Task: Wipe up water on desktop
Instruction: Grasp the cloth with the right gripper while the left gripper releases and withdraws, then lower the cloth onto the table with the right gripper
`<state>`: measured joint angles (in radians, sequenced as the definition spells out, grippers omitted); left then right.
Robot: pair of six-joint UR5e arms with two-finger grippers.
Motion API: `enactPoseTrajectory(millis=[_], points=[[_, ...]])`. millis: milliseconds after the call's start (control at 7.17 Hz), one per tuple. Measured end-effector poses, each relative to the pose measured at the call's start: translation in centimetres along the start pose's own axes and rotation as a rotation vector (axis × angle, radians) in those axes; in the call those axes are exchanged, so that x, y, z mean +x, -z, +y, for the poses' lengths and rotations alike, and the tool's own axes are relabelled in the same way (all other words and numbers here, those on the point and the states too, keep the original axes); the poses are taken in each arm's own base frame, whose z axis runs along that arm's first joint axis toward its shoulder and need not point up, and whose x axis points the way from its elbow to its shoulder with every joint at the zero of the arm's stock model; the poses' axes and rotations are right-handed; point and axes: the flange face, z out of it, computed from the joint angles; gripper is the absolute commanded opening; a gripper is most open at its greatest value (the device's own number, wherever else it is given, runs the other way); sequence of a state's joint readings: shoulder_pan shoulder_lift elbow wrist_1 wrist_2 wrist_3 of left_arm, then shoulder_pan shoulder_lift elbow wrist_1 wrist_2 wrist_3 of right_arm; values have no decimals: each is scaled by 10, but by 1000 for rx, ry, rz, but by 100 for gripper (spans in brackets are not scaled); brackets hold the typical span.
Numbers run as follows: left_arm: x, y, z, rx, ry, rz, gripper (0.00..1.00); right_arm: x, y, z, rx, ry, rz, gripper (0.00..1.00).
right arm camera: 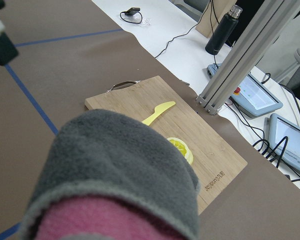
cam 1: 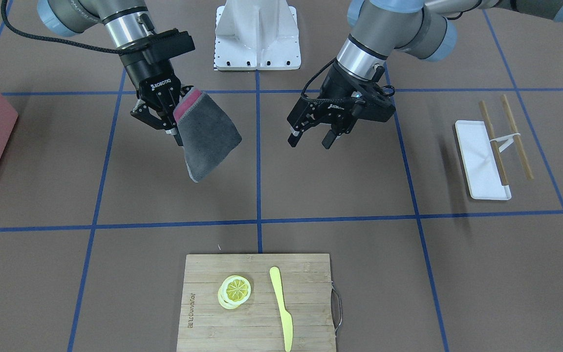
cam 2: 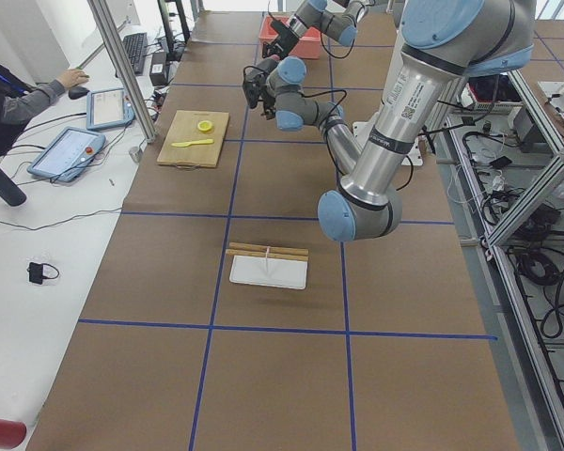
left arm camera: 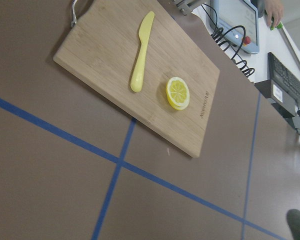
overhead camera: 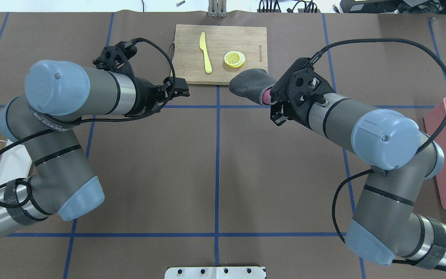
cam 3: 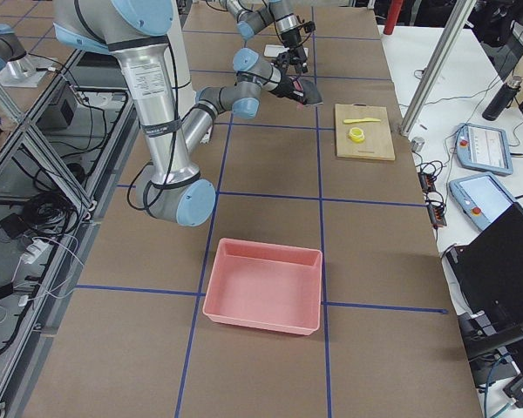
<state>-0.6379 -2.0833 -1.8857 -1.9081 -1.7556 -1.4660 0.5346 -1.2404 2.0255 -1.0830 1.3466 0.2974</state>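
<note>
Plainly matte brown desktop (cam 1: pixel 340 195), blue-gridded.

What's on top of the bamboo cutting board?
A yellow knife and a small stack of lemon slices, lying apart on the cutting board. The top slice covers those beneath, so their count is unclear.

The left arm (overhead camera: pixel 101 91) and right arm (overhead camera: pixel 341 114) are both silver-grey tubes with chunky pale blue caps (overhead camera: pixel 385 139) on the joints, and there's a tiny screw (overhead camera: pixel 56 76) on the cap faces. Thin black bands (overhead camera: pixel 58 152) ring the links. Braided black cable (overhead camera: pixel 381 40) loops out to the matte black left hand (cam 1: pixel 311 139) and right hand (cam 1: pixel 171 124); the right one says ROBOTIQ in white. The base (cam 1: pixel 257 34) is white with a row of dark bolts (cam 1: pixel 248 63).
</note>
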Motion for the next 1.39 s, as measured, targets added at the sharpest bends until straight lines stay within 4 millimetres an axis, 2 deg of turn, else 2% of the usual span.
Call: enactPoseTrajectory(millis=[139, 279, 558, 697, 837, 976, 1255, 1394], points=[[-9, 12, -1, -21, -168, -148, 99, 8, -1, 6, -10, 0, 14, 0], [-24, 23, -12, -51, -332, -284, 99, 15, -2, 11, -19, -2, 27, 0], [-67, 49, -70, -103, -642, -486, 99, 27, -5, 28, -53, -2, 49, 0], [-102, 67, -108, -147, -782, -572, 99, 34, -6, 36, -72, 6, 57, 0], [-146, 92, -149, -192, -880, -643, 99, 42, -6, 39, -101, 16, 59, 0], [-198, 124, -192, -247, -905, -678, 99, 50, -5, 41, -146, 21, 66, 0], [-322, 187, -275, -382, -811, -593, 99, 58, -2, 43, -249, 10, 101, 0], [-390, 213, -310, -449, -833, -552, 99, 60, -2, 45, -274, -37, 118, 0]])
